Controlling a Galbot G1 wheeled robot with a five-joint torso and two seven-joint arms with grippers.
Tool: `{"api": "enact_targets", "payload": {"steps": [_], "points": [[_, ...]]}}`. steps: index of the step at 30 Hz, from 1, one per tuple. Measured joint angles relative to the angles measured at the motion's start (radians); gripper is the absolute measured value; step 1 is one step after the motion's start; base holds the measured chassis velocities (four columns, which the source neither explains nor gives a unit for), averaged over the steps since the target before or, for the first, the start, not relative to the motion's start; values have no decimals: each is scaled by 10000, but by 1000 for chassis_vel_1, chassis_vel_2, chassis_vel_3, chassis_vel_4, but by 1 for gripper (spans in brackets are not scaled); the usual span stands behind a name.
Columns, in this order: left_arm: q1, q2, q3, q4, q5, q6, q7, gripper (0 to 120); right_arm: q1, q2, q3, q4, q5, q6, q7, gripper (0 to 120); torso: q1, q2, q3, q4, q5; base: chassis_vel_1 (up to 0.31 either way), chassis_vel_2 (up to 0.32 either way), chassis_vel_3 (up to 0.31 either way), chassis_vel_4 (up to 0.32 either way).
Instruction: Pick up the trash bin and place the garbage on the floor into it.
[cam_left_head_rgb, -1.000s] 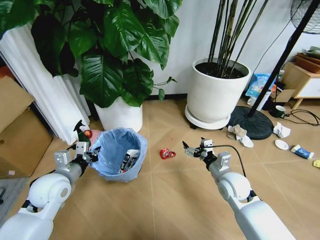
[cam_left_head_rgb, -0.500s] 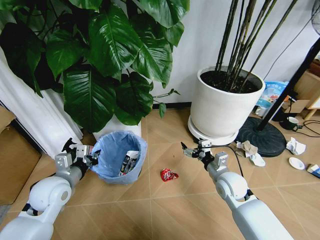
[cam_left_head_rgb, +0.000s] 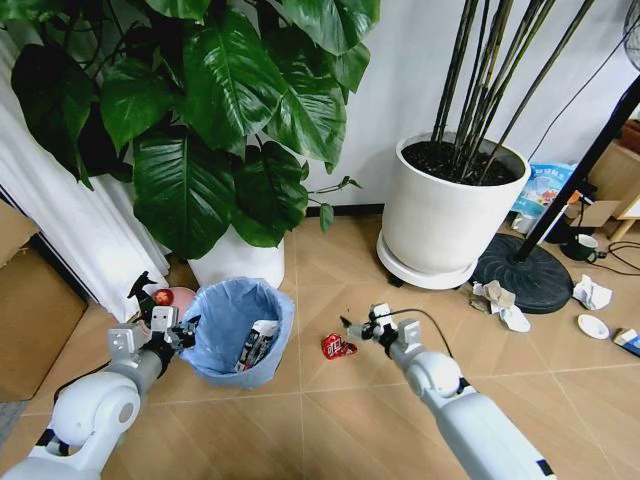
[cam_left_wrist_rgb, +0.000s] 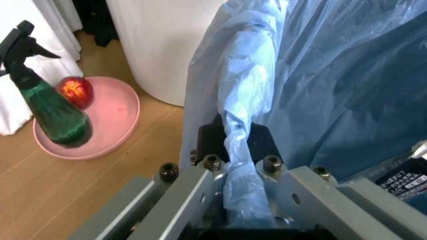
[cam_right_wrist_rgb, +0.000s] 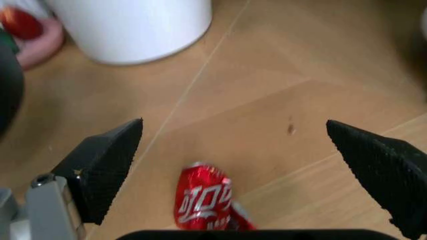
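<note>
Blue crinkly liner wraps the trash bin (cam_left_head_rgb: 238, 332), which hangs above the floor (cam_left_head_rgb: 330, 420) just in front of the white plant pot (cam_left_head_rgb: 238, 256). Beside the bin's left rim, the left end effector (cam_left_head_rgb: 176, 334) is clenched on its bagged edge. Right of the bin, the right end effector (cam_left_head_rgb: 358, 328) hangs spread wide just above the red crushed can (cam_left_head_rgb: 335, 347).

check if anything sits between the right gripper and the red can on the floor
Nothing visible does. The right gripper hangs open above the red can, which is in view between its fingers.
</note>
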Motion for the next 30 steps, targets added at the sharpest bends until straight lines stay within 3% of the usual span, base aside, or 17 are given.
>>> {"api": "enact_targets", "payload": {"steps": [15,30], "points": [[41,133,41,-175,-122,-39,-270,0,796,1005,-357,-2729,-1375,541,-397,100,0,0,0,-1,0,0,0,0,0],[18,221,115,-268,-175,-76,-383,0,1800,2024,125,-4934,-2249,1204,-807,100,1,0,0,0,0,0,0,0,0]]}}
